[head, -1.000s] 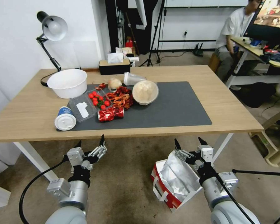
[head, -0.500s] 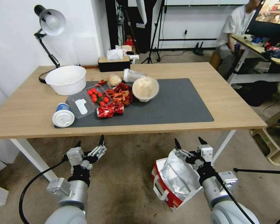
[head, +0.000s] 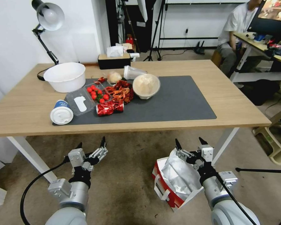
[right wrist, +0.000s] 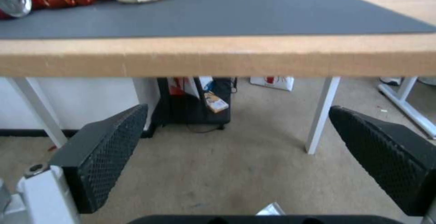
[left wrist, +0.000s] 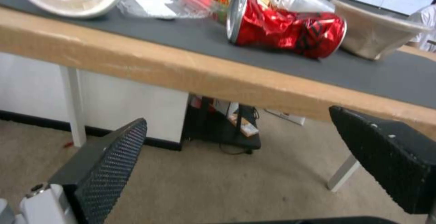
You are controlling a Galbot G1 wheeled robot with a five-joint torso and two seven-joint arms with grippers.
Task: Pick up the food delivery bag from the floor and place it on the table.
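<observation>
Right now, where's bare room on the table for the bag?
Free: right half of the dark grey mat, between the covered bowl and the table right edge. Crowded: mat's left half, with the crushed can, tomatoes and cup.

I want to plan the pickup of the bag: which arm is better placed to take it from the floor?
The right arm, probably. The right claw is open directly above the food delivery bag on the floor. The left claw, also open, is off to the side over bare carpet.
</observation>
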